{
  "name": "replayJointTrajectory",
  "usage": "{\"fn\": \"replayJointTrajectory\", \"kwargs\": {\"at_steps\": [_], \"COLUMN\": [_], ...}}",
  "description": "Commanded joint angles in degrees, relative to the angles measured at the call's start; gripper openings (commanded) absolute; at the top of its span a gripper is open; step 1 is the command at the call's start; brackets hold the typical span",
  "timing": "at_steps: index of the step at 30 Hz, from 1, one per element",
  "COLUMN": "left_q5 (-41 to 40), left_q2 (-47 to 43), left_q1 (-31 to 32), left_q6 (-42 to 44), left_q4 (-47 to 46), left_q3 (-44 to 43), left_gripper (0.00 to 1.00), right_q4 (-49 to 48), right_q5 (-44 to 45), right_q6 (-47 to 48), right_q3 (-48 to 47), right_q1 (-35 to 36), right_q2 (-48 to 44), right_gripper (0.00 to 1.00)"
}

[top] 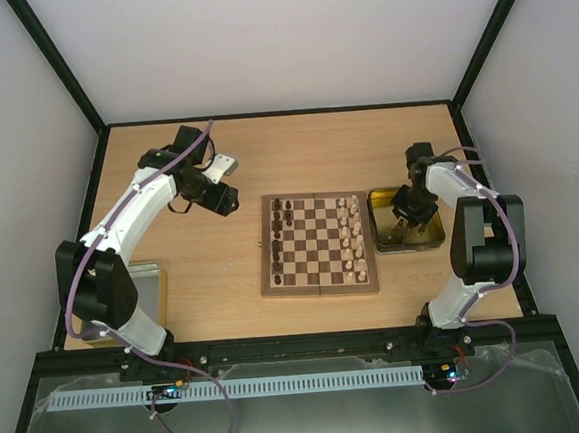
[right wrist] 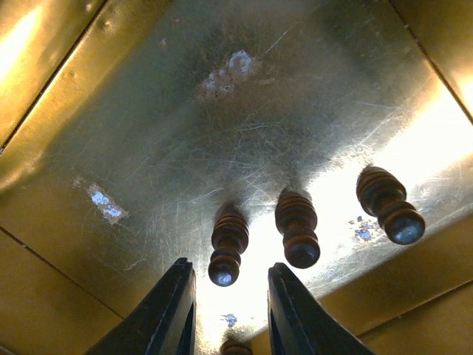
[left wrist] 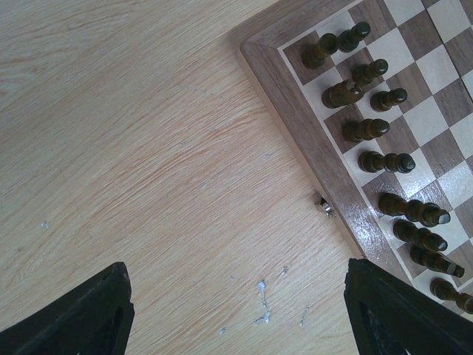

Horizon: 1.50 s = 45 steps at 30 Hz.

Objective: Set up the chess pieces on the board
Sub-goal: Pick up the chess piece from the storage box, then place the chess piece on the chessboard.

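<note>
Right gripper (right wrist: 230,281): jaws narrowly parted, straddling the head of a dark pawn (right wrist: 228,248) standing in the yellow tray (right wrist: 185,111) just right of the board (top: 320,289). No contact is visible, so this is likely pre-grasp alignment. Left gripper (left wrist: 236,296): spread wide, empty, hovers left of the board, clear of its dark pieces (left wrist: 366,129).
</note>
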<state>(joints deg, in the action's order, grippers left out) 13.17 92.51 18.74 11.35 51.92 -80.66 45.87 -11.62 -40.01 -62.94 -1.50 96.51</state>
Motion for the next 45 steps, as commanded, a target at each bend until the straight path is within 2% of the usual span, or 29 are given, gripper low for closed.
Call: {"fn": "replayJointTrajectory", "kwargs": {"at_steps": [1,14,20,28,31,36,45], "left_q5": [-0.4,-0.5,-0.5,-0.4,-0.3,-0.3,-0.5], "left_q2": [-0.4,-0.4,-0.3,0.0,0.2,0.6,0.5], "left_q1": [0.3,0.3,0.3,0.2,0.2,0.2,0.3], "left_q6": [0.2,0.3,0.2,0.2,0.3,0.2,0.3], "left_q4": [0.6,0.6,0.5,0.6,0.6,0.7,0.7], "left_q3": [0.1,0.3,0.4,-0.1,-0.1,-0.6,-0.2], "left_gripper": [0.78,0.78,0.78,0.78,0.78,0.78,0.78], "right_q4": [-1.8,-3.8,-3.9,2.2,5.9,12.0,18.2], "right_q5": [0.2,0.8,0.8,5.6,8.4,10.5,10.9], "right_q6": [0.5,1.1,1.2,3.2,3.3,1.6,0.4], "right_q3": [0.2,0.6,0.6,-3.6,-6.4,-12.9,-27.2], "right_q1": [-0.3,-0.3,-0.3,1.3,5.5,17.6,38.0], "right_q2": [1.1,4.0,4.2,-0.6,-2.7,-3.6,4.8], "right_gripper": [0.25,0.19,0.09,0.07,0.07,0.08,0.08]}}
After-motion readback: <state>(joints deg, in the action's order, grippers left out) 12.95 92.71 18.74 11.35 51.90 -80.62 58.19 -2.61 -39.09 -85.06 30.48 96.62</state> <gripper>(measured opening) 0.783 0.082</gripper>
